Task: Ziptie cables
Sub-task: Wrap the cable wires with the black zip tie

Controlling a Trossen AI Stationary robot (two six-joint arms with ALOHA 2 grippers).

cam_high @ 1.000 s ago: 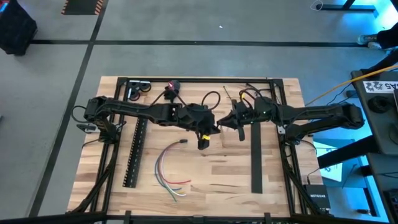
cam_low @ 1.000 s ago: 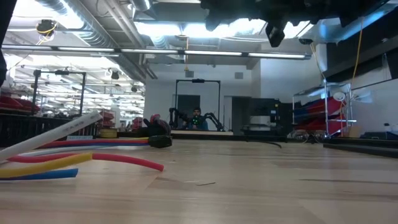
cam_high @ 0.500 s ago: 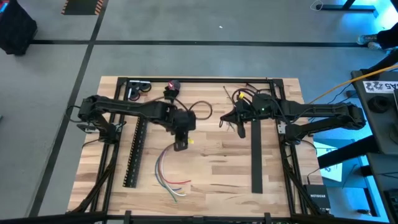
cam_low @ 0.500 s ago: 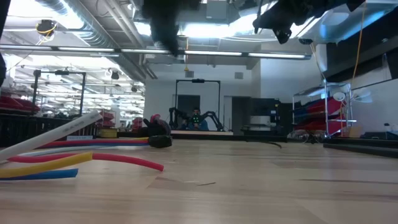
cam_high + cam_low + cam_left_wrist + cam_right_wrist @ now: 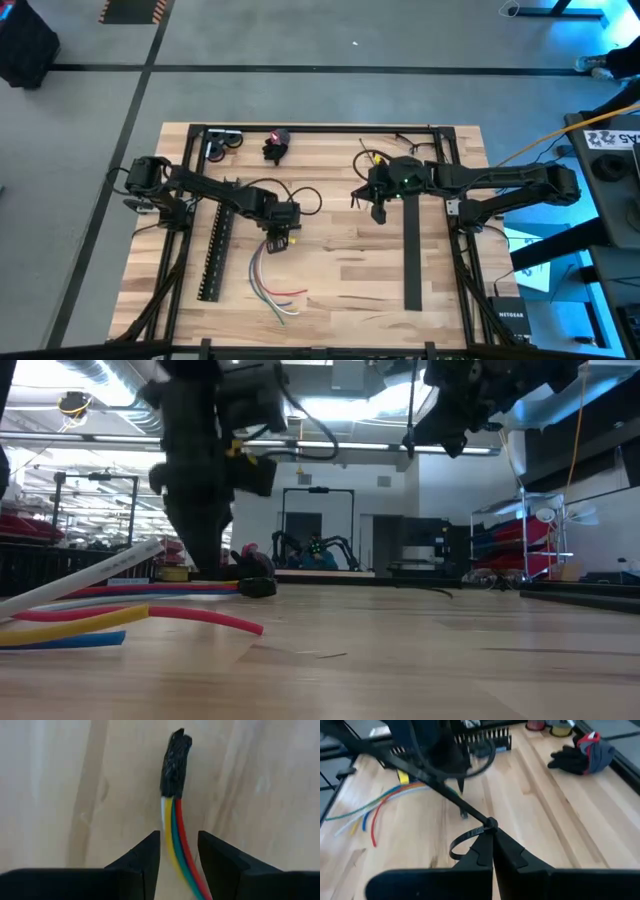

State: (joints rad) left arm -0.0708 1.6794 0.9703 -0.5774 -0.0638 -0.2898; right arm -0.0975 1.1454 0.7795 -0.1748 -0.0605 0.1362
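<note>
The cables (image 5: 262, 280) lie loose on the wooden table, white, yellow, green and red wires running from a black end (image 5: 175, 765). My left gripper (image 5: 179, 845) points down over them, open. Its fingers stand either side of the wires just behind the black end. In the low view it reaches down to the table beside the black end (image 5: 258, 588). My right gripper (image 5: 378, 208) hovers above the table's middle right, shut on a black zip tie (image 5: 445, 792). My left gripper has the wires (image 5: 176, 827) between its open fingers, coming from above and lying across them. I cannot tell whether the fingers touch them. My right gripper pinches the zip tie between its two fingertips, just below the tie's head (image 5: 491, 823). A small loop (image 5: 462, 842) curls out beside the fingers and the long strip sticks out ahead, clear of the table.
A long black slotted bar (image 5: 215, 245) lies left of the cables and a plain black bar (image 5: 413, 255) lies on the right. A black and red glove (image 5: 275, 145) and small rolls (image 5: 222, 143) sit at the far edge.
My left gripper has swung from beside the right gripper toward the table's left and near side. It has sunk and tipped to point down over the cables' black end. My right gripper has stayed in place with the zip tie and tipped somewhat downward.
</note>
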